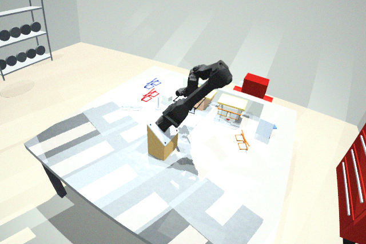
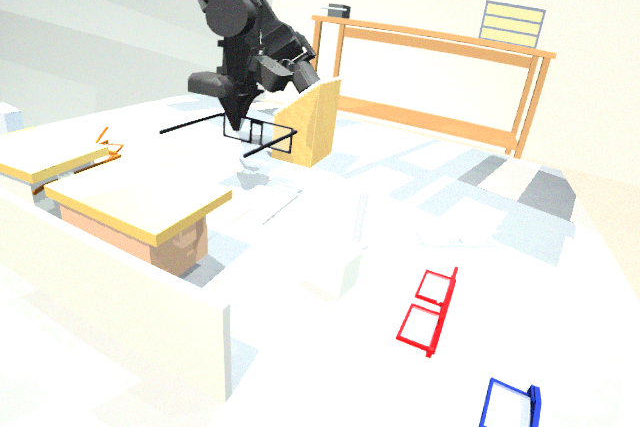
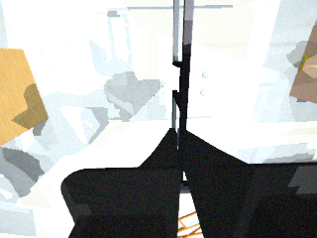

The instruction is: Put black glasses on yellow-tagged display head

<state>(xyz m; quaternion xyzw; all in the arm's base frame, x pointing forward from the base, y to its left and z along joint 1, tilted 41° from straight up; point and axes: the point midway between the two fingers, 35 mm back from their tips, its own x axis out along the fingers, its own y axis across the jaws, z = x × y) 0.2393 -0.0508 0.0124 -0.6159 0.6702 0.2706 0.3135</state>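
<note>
black glasses (image 2: 256, 131), temples open, level, pinched aloft

I log: matt black arm (image 1: 206, 83); wood-look block (image 2: 310, 125); glossy white counter (image 1: 97, 161); thin matt black glasses (image 2: 258, 131).

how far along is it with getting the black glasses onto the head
Done: the thin black-framed glasses are picked up, clear of the white table. In hand: the dark parallel-jaw gripper is shut on their front, temples open, carried in mid-air. Left: seat them on the tan display head under the yellow-topped slab, straighten, release.
</note>
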